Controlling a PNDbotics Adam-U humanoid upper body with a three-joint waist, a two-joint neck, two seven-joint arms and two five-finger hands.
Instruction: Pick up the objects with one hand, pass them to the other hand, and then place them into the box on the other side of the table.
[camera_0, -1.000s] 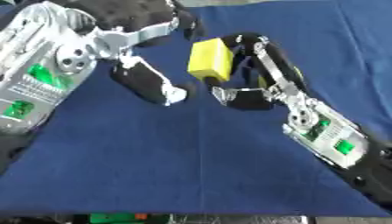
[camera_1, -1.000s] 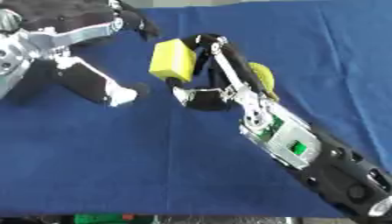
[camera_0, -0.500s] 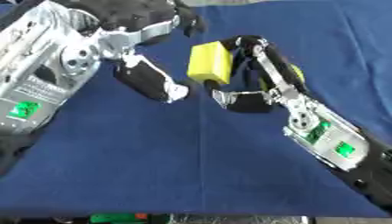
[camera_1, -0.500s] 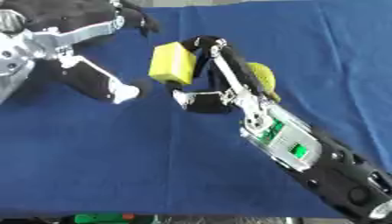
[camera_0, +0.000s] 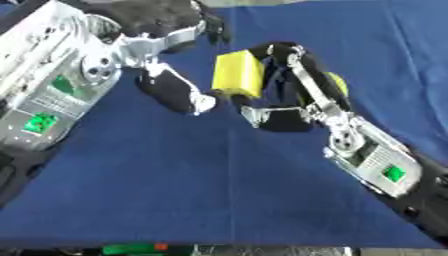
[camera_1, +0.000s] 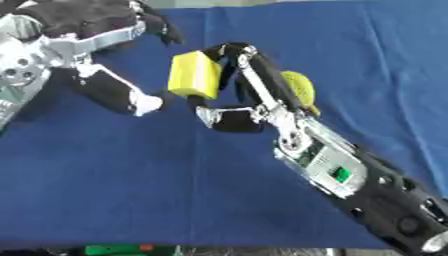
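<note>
My right hand held the yellow block above the blue tablecloth, roughly at the middle of the far half of the table. My fingers curled over the block's far right side from above, and my thumb reached in from below, just under the block's lower edge, so the block sat pinched between them, upright, with its broad yellow face turned toward my left. My right forearm came in from the lower right corner and slanted up toward the centre, silver casing and a small green light showing on top.

A rounded yellow-green object showed just behind my right wrist (I could not tell what it was, nor whether it lay on the cloth).

My left hand hung just to the left of the block, near it but not touching. Its fingers were spread and relaxed, holding nothing: one black finger with a white tip pointed down and right toward the block's lower corner, another reached out above the block. My left arm came up from the lower left.
</note>
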